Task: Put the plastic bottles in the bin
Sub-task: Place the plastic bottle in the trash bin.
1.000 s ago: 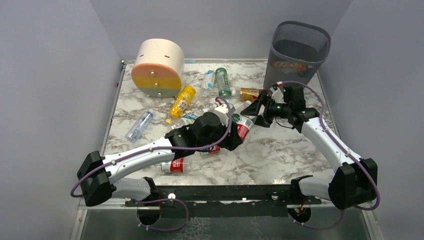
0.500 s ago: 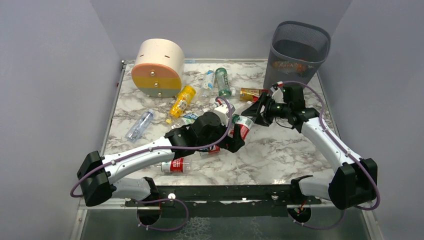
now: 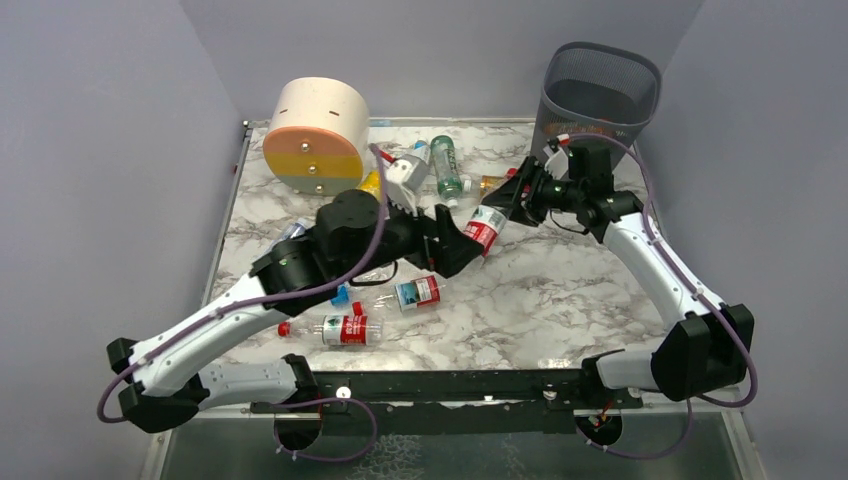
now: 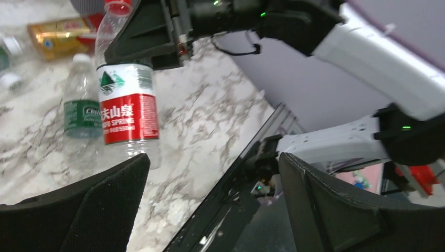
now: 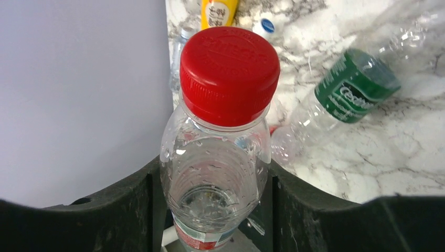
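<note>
While right jaws clamp bottle (image 5: pixel 215 178) at stiff shoulder below cap (image 5: pixel 229 73), I judge it light, slick, crushable; left jaws spread, empty.

left arm reaches forward and rightward, elbow raised; left gripper (image 3: pixel 466 248) has jaws spread wide. right arm stretches forward, bending inward; right gripper (image 3: pixel 515 200) is clamped on a bottle (image 3: pixel 486 228) just below its cap.
</note>
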### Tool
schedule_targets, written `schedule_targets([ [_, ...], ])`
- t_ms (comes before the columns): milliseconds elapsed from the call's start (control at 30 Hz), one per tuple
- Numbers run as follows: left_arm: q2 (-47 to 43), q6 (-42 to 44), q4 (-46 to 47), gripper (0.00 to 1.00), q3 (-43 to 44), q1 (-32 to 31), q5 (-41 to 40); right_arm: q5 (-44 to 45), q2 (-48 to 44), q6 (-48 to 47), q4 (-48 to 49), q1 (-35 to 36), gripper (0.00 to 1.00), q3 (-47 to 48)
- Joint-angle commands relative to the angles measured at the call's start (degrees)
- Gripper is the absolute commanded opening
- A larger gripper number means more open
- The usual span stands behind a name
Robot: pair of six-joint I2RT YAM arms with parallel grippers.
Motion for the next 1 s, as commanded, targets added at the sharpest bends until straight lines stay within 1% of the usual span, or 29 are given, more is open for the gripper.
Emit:
schedule_targets([
  [0, -3.1, -1.6, -7.2, 0.99, 5.7, -0.2, -0.3, 2.4, 3.4, -1.7, -2.5, 0.2, 0.58, 8.4],
  [100, -5.1, -2.2, -8.5, 0.99, 5.2, -0.2, -1.2, 2.7, 7.2, -2.4, -4.2, -0.4, 0.59, 16.7],
  [233, -8.9, -3.8, -9.6, 0.99, 2.7, -0.3, -2.5, 1.3, 12.8, -2.5, -5.9, -3.3, 0.59, 28.4],
  [333, -10.9, -4.9, -10.3, 0.99, 1.6, -0.3, -2.7, 0.3, 16.2, -1.6, -5.7, -7.1, 0.60, 36.2],
  [467, -12.9, -6.1, -11.2, 0.99, 0.0, -0.3, -3.0, -1.2, 19.4, 1.5, -3.8, -13.1, 0.60, 43.3],
  [600, -14.4, -8.0, -11.2, 0.99, -1.5, -0.2, -1.9, -3.1, 21.3, 4.7, 0.8, -19.4, 0.61, 46.6],
  [767, -15.6, -8.5, -11.3, 0.99, -2.8, -0.2, -1.5, -3.2, 22.2, 8.6, 6.7, -26.3, 0.62, 47.7],
  [967, -15.0, -8.0, -11.5, 0.99, -3.0, -0.3, -1.0, 0.2, 23.6, 11.7, 12.2, -31.2, 0.62, 47.2],
])
